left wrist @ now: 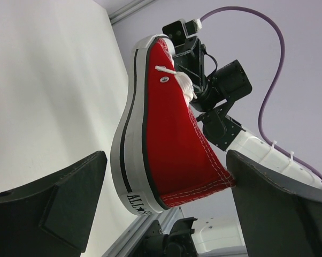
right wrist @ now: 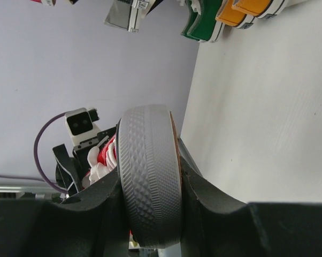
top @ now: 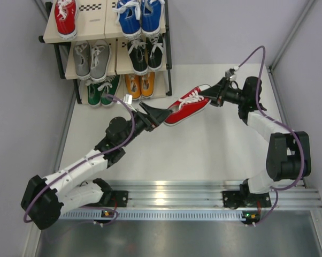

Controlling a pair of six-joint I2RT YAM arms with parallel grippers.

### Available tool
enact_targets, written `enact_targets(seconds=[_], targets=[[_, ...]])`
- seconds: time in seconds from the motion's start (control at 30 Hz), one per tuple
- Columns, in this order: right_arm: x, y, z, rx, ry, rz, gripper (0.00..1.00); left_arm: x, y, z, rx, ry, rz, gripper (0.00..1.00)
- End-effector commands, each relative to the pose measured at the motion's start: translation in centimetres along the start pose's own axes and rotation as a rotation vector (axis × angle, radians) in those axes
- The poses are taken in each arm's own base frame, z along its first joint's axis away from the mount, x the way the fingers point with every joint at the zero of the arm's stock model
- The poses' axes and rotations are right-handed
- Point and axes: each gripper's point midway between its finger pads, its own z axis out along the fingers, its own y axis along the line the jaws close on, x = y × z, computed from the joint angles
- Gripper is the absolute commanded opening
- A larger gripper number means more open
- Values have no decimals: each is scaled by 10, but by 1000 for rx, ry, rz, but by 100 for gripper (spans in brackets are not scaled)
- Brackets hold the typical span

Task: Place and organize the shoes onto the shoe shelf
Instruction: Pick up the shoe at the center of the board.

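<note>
red canvas sits between both grips. the right claw (right wrist: 150,179) is closed hard on the toe end of a red shoe (top: 189,104), pressing either side of the ribbed sole, and that grip is what keeps the shoe in the air above the surface (top: 204,160). the left claw (left wrist: 163,160) is spread wide with the heel between its fingers (left wrist: 48,209). the finger on the sole side stands apart from the rubber, and i cannot tell whether the other one touches the canvas. held toe and heel like this, the shoe looks set up for a handover, since the left arm is the one nearer the shelf (top: 91,24) and could take it by the heel. the reason probably lies on the top board, where a lone red partner (top: 65,17) stands beside a bare stretch of board with a checkered strip, next to the blue pair (top: 139,16). the grey pair (top: 91,59) and black pair (top: 146,53) fill the middle board, and the green pair (top: 102,91) and orange pair (top: 139,83) fill the bottom one. this seems to be the last shoe out, and its place would be that gap. the risk is the right claw letting go before the left one has closed.
</note>
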Motion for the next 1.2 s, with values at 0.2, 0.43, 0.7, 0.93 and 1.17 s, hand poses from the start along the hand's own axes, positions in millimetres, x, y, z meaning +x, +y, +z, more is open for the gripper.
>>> enact_targets(seconds=[0.2, 0.43, 0.7, 0.93, 1.17], targets=[[-4, 36, 2, -96, -3, -58, 0, -6, -22, 16, 54, -17, -43, 97], [2, 34, -1, -96, 1, -58, 0, -20, -17, 24, 15, -98, -28, 77], [3, 33, -1, -92, 7, -70, 0, -27, -14, 14, 7, -142, -20, 0], [3, 33, 0, -87, 39, -161, 8, -21, -10, -1, 14, -126, 8, 0], [2, 35, 0, -88, 73, -275, 67, -17, -3, -20, -24, -105, 24, 0]])
